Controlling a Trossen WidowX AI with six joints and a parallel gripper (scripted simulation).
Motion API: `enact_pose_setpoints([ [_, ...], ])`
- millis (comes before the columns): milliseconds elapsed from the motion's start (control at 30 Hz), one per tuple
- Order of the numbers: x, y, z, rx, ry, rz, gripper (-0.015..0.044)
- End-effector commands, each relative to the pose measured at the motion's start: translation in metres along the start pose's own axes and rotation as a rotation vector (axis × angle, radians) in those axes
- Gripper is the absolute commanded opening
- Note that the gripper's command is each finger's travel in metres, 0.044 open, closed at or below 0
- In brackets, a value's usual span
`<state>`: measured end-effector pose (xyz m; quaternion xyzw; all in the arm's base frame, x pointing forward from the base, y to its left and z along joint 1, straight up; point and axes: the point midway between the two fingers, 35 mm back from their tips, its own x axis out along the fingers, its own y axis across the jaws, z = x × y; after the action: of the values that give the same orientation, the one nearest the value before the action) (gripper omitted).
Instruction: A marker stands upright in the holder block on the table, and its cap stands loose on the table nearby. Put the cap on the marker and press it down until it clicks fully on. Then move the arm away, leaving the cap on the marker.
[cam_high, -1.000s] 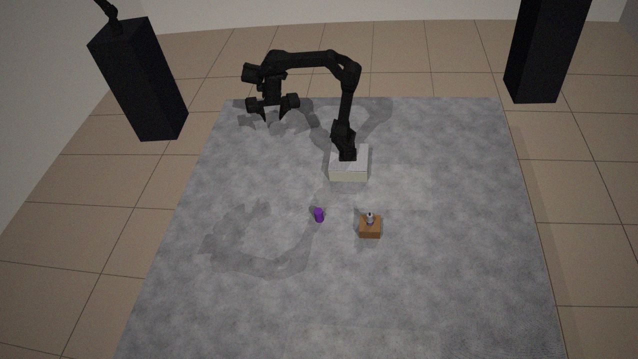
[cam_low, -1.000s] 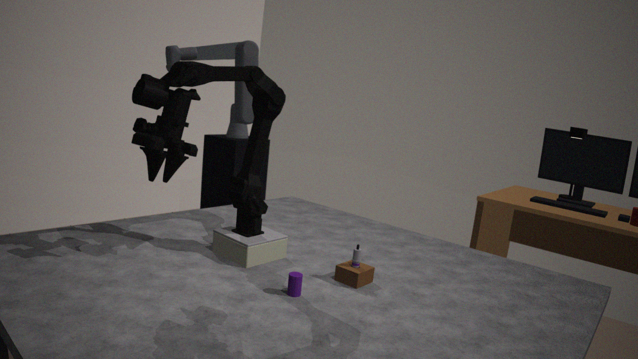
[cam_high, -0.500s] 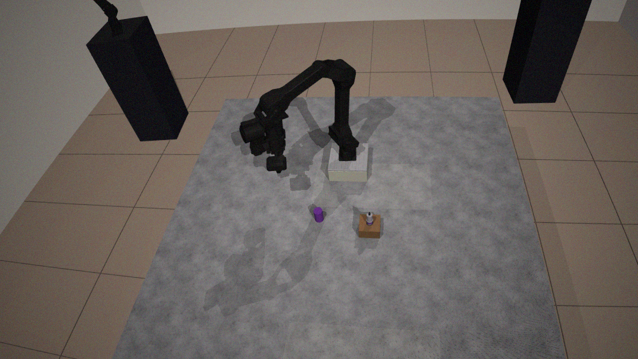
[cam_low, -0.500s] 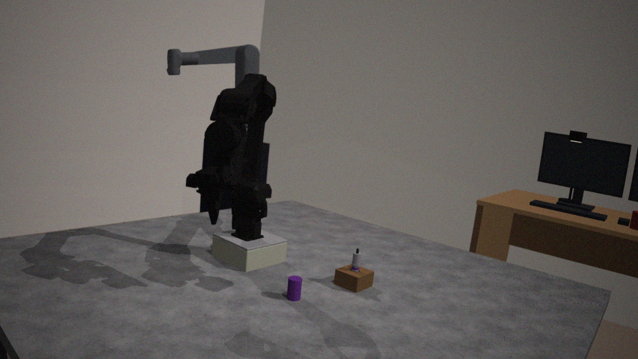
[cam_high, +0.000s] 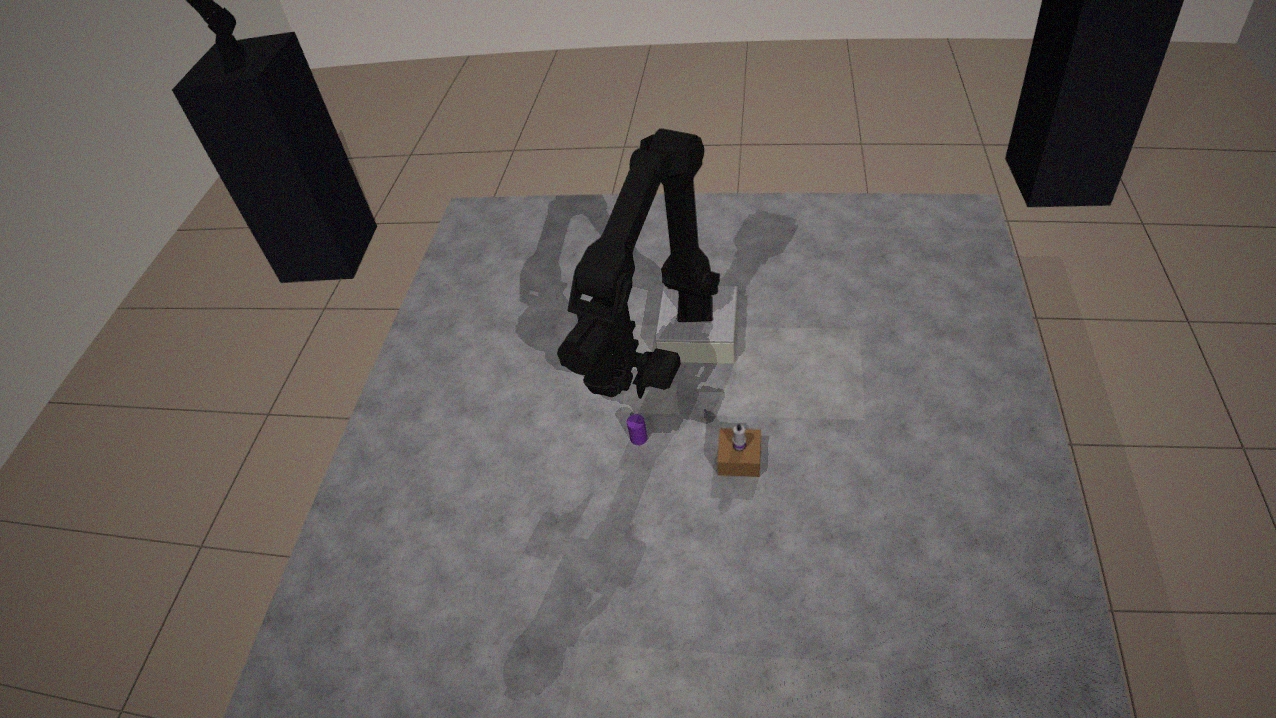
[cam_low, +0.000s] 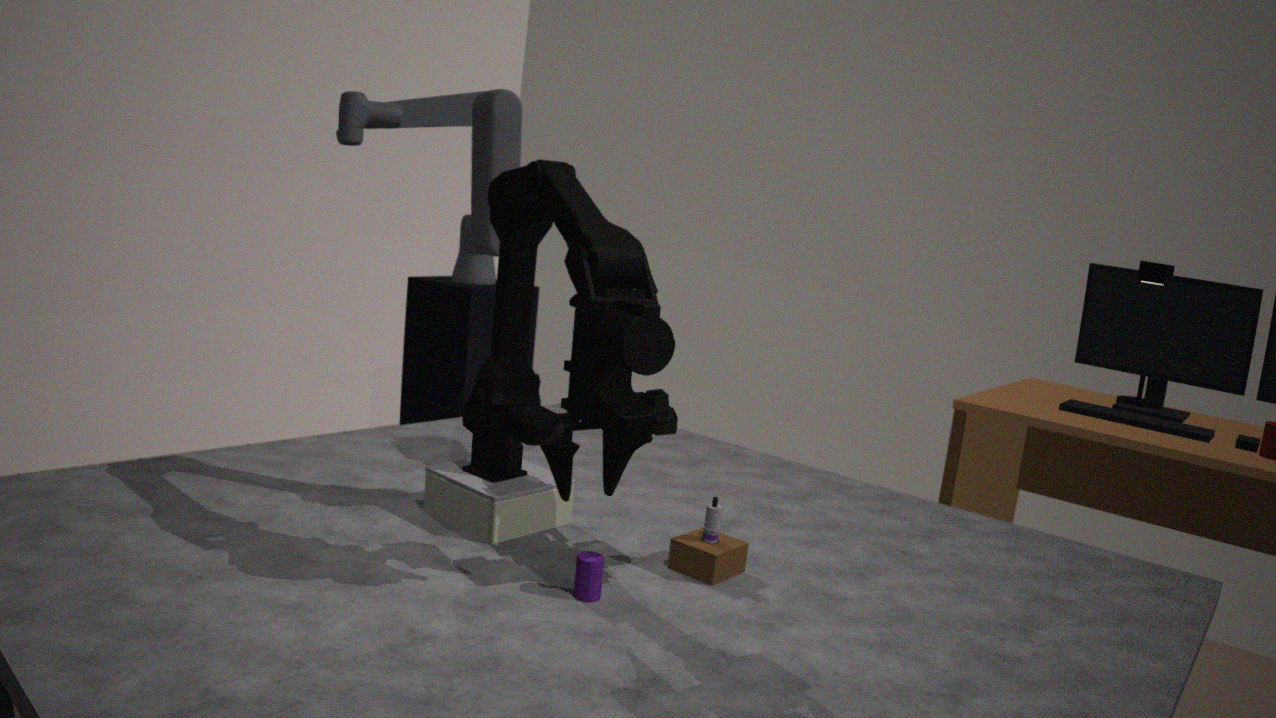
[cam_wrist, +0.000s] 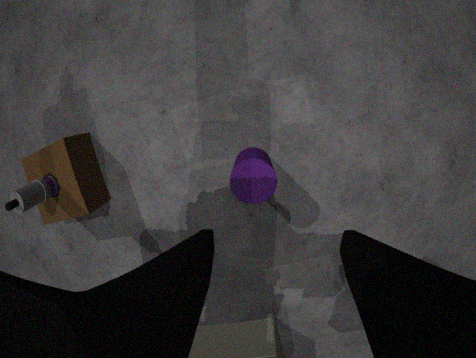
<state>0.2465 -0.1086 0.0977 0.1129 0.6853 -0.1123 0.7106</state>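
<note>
The gripper (cam_low: 590, 486) hangs above the surface (cam_low: 892, 607) with its fingers pointing down, partly open and holding nothing. The purple cap (cam_low: 588, 576) stands upright on the surface below the fingertips and a little forward of them; in the wrist view the cap (cam_wrist: 253, 175) sits ahead of the gap between the two dark fingers, roughly on its centre line, well apart from both. Off to one side of the gripper the marker (cam_low: 711, 519) stands upright in the brown holder block (cam_low: 707, 556), uncapped, its tip bare.

The step in hand looks like the approach to pick up the cap. To do it well, the gripper should first shift forward until the cap lies squarely between the fingers, then come straight down, so neither fingertip clips the rim and tips the loose cap over. The present opening seems wider than the cap, which leaves some margin on each side, but not a great deal. Closing on the upper part of the cap's body, with the fingers vertical, would keep its axis upright and leave the lower end free to slide over the marker tip later. A slow, even close matters, since the cap can skid sideways on the surface.
</note>
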Motion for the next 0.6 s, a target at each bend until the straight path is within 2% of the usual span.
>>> enact_pose_setpoints([
  [0, 0.004, 0.01, 0.0, -0.103, 0.006, -0.006, 0.0256],
  [167, 0.007, 0.01, 0.001, -0.103, 0.006, -0.006, 0.0256],
  [267, 0.036, 0.01, 0.0, -0.103, 0.007, -0.006, 0.0256],
  [567, 0.054, 0.01, 0.002, -0.103, 0.006, -0.006, 0.0256],
])
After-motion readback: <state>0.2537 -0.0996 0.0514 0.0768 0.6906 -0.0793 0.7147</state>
